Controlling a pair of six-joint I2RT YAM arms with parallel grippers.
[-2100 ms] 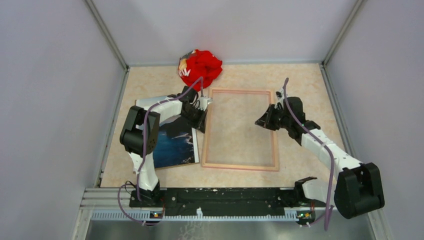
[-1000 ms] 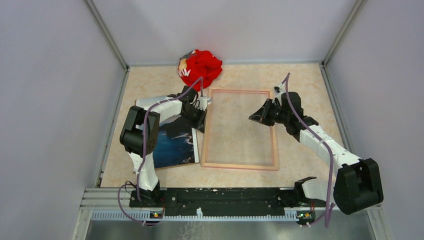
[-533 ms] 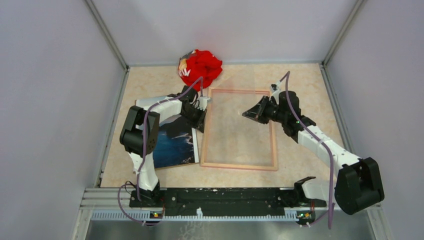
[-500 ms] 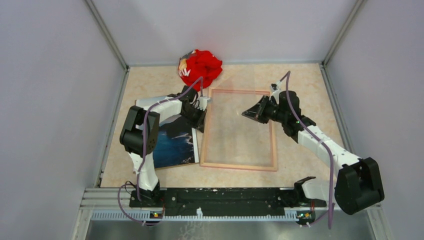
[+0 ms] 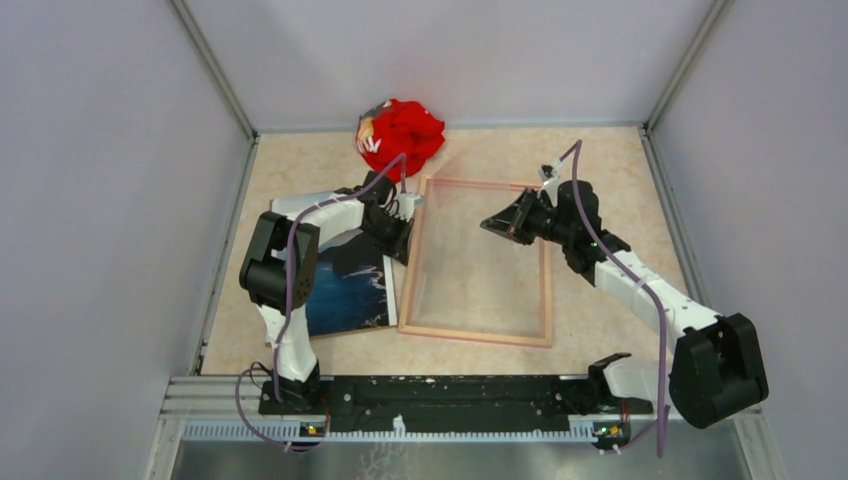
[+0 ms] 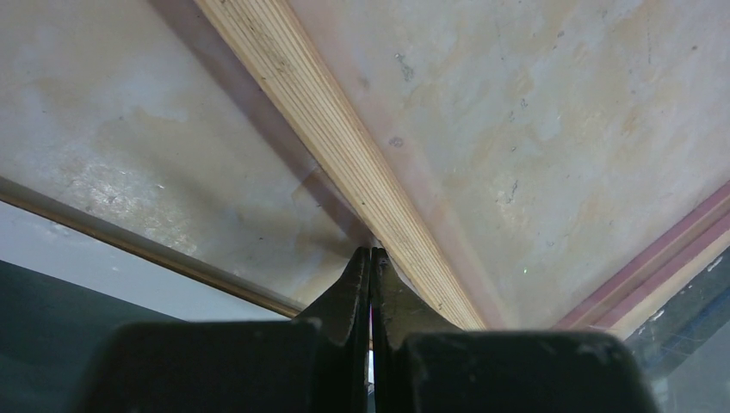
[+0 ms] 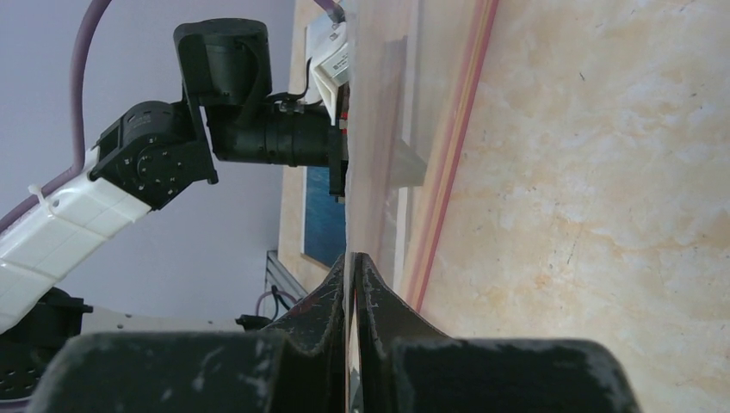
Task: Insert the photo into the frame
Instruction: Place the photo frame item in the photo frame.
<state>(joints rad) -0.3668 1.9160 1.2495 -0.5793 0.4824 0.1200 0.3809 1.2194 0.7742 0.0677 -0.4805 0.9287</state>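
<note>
The frame [image 5: 548, 290] lies flat at the middle of the tabletop [image 5: 610, 160], with the photo [image 5: 350, 290] just beside its left rail, partly under the left arm, and a red cloth [image 5: 402, 135] at the far edge. The left tool [image 6: 371, 255], pressed together, meets that left rail. The right tool [image 7: 351, 258] pinches a clear sheet [image 7: 379, 129] raised over the frame.

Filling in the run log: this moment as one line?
left gripper: shut at frame left rail | right gripper: shut on clear pane | photo: on table, outside frame
</note>
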